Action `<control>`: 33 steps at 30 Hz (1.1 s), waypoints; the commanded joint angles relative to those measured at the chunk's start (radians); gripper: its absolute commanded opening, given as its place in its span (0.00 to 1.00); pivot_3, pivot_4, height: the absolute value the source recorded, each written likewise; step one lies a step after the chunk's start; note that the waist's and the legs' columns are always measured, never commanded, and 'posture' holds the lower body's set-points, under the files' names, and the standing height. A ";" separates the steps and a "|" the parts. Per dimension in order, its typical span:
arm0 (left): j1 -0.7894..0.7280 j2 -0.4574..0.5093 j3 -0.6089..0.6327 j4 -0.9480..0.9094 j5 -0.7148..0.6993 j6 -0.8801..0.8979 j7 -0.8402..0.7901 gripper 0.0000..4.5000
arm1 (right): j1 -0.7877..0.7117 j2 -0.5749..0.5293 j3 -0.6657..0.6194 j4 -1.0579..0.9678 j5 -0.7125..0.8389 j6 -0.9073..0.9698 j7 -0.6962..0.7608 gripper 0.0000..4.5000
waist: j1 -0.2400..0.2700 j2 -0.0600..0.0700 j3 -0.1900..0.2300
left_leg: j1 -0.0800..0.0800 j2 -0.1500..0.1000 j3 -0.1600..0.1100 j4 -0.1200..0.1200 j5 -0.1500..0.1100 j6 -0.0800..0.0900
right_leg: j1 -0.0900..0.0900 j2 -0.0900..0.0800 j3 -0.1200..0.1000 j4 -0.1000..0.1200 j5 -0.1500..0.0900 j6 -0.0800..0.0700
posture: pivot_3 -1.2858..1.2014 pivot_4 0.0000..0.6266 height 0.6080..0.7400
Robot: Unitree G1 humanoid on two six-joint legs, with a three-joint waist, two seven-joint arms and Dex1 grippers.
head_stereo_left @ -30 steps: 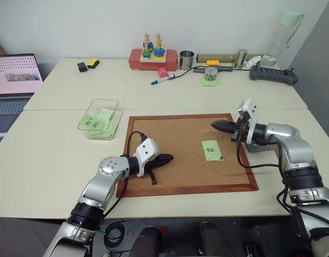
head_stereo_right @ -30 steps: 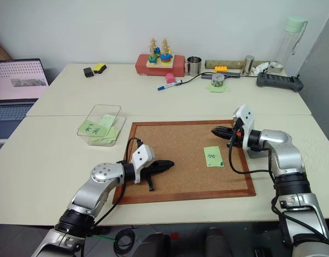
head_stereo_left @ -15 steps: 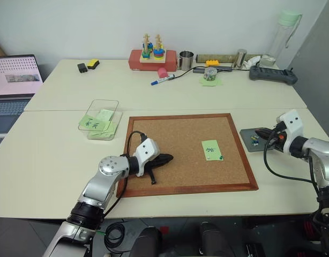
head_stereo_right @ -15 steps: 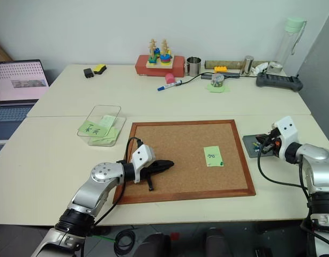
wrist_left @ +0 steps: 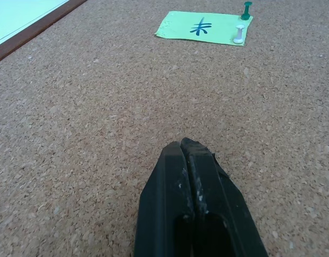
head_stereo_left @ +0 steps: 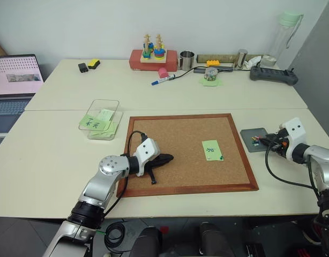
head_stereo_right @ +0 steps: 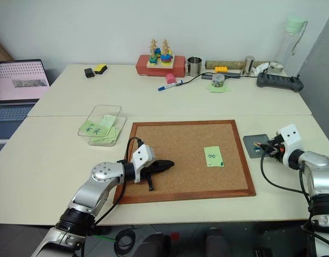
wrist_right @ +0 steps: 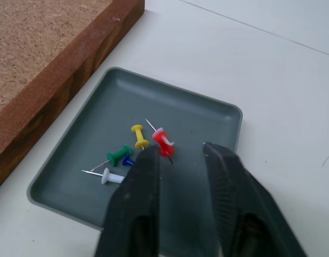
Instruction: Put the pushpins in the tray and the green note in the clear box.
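Note:
My right gripper hangs open just above the small dark grey tray, which sits on the table right of the corkboard. A red pushpin is loose at its left fingertip, beside yellow, green, blue and white pins in the tray. The green note lies on the right part of the corkboard. A green pushpin and a white one stand at its two near corners. My left gripper rests shut on the cork, well to the note's left. The clear box stands off the board's far left corner with green slips in it.
A laptop sits at the far left. Along the back edge are a red box with a stacking toy, a metal cup, a marker, a black device and a tall bottle.
My right gripper swung from over the corkboard's right side to the tray, lowered, and opened its fingers, letting go of the red pushpin. The left arm kept still.

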 commanded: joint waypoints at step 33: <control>0.020 0.014 -0.002 -0.013 0.014 -0.003 0.003 0.00 | 0.086 -0.012 0.228 -0.402 0.013 -0.053 0.255 0.41 | 0.001 0.000 0.000 | 0.000 0.000 -0.002 0.000 0.000 0.000 | 0.000 0.000 0.000 -0.001 0.000 0.001 | 0.52 0.24 1.00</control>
